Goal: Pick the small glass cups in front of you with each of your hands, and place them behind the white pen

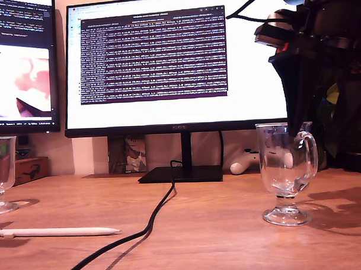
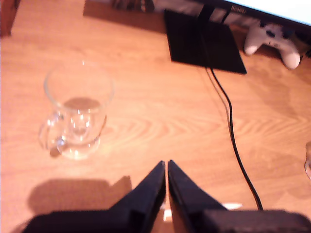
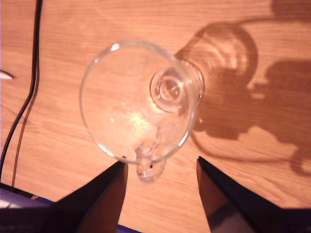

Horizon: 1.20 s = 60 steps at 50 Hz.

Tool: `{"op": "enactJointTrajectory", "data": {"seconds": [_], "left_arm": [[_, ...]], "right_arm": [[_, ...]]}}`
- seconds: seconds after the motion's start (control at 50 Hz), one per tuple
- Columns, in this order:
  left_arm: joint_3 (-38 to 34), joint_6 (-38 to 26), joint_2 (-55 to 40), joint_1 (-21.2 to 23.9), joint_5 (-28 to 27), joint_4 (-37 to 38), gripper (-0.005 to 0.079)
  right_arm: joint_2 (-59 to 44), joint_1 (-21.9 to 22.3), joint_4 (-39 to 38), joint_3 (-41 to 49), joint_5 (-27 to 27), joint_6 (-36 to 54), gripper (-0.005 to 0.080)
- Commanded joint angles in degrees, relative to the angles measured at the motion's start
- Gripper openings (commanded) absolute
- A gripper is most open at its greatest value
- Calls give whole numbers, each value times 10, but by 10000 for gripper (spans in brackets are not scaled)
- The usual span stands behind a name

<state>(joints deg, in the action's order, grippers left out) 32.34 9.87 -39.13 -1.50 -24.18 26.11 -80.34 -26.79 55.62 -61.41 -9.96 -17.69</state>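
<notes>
My second hand is open wide and holds nothing. It hangs right over one small glass cup, which stands upright on the counter. The cup's loop handle pokes into the gap between my two fingers, so this cup lies straight below and just ahead of this hand. I think coming straight down is what the next move needs, with care not to knock the handle.

My first hand is pinched nearly shut and holds nothing. The other glass cup stands ahead of it and off to one side, well apart from the fingertips, so this hand must open and swing over.

The second hand is much nearer its cup. The white pen lies flat on the counter, with its long side running across the exterior view.
</notes>
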Motion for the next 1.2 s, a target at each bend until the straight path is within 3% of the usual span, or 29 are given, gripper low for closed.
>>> {"op": "enactJointTrajectory", "data": {"seconds": [0.0, 0.3, 0.36, 0.5, 0.78, 0.92, 0.94, 1.18], "left_arm": [[0, -5, -2, 2, -3, -12, -19], [0, -5, -2, 2, -3, -22, -19], [0, -5, -2, 2, -3, -22, -19], [0, -5, -2, 2, -2, -26, -19], [29, -46, -2, 2, 7, -17, -9], [93, -76, -18, 2, 49, 61, -9], [104, -111, -24, 2, 56, 75, -9], [227, -194, -119, 2, 118, 216, -9]], "right_arm": [[-16, -6, -8, -5, 0, 2, 404], [-54, -6, -17, -6, -1, 2, 367], [-57, -6, -21, -6, -1, 2, 293], [-57, -6, -27, -9, -6, 24, -24], [-57, -12, -38, -13, -5, 32, -13], [-57, -13, -39, -13, -5, 44, -13], [-57, -13, -39, -13, -5, 46, -13], [-57, -13, -40, -13, -5, 66, -13]]}}
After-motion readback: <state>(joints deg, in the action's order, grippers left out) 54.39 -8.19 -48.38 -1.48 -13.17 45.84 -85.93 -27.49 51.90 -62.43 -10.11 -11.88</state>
